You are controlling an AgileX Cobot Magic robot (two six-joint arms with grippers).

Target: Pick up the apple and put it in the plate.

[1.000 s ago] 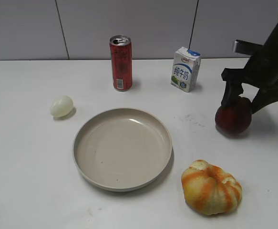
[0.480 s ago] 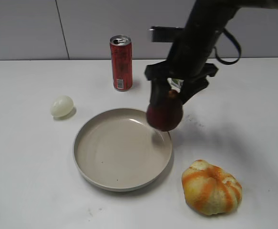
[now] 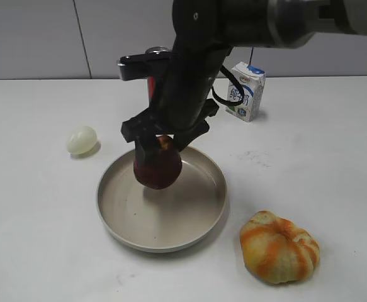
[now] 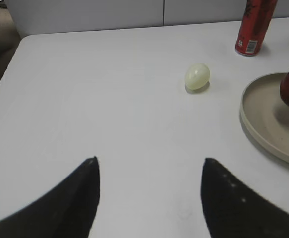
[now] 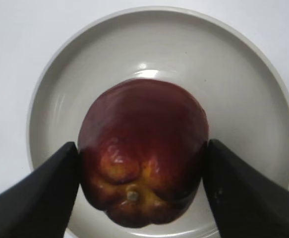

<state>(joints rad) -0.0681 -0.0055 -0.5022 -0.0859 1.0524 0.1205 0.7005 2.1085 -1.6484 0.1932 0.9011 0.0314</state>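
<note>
White counter [image 3: 334,163] seen from a slant, with a grey panelled wall behind. Right claw [image 3: 163,142] reaching across the middle on a thick dark arm, closed on the dark red apple [image 3: 157,167], fingers pressed to both sides of the fruit. Apple held over the beige plate [image 3: 117,217], toward the plate's 11 o'clock portion, shadow on the plate floor beneath; contact with the plate floor impossible to tell. From the right wrist, apple [image 5: 143,151] filling the centre with its yellowish stem end facing the camera, black fingers [image 5: 32,196] tight at 9 and 3 o'clock, round plate [image 5: 243,89] directly below. Left claw [image 4: 148,196] high over bare counter, its two dark fingers spread wide apart and holding nothing. Pale egg-shaped thing [image 3: 81,139] at about 10 o'clock from the plate, apart from it. Red can [image 4: 252,26] at 12 o'clock, mostly hidden behind the arm in the exterior view. Small milk carton [image 3: 245,91] at 1 o'clock, upright. Orange-and-yellow ribbed pumpkin-like fruit [image 3: 279,247] at 4 o'clock, just beside the plate rim.
</note>
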